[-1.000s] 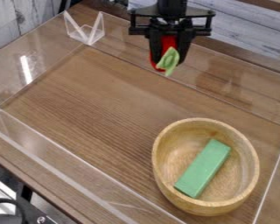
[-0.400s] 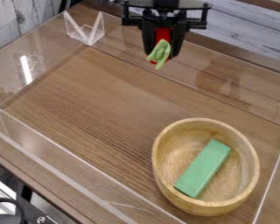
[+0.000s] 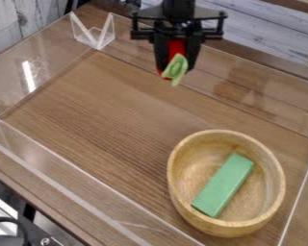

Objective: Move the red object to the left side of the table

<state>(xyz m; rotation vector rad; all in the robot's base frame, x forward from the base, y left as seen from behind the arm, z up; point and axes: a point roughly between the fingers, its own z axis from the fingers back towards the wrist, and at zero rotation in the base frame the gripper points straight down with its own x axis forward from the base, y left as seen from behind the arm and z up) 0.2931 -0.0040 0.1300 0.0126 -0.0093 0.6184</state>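
Wood-grain table, no legible writing; end effector grips red object.

1. We take this for a robot lab test bench: the table is a wood-grain top fenced by clear acrylic walls.
2. At the far side we see pale planked boards.
3. A robot arm hangs over the far edge.

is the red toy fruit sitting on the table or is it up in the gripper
Up in the gripper. The red object hangs between the fingers at the far end of the table, its green leafy end pointing down, clear of the wood.
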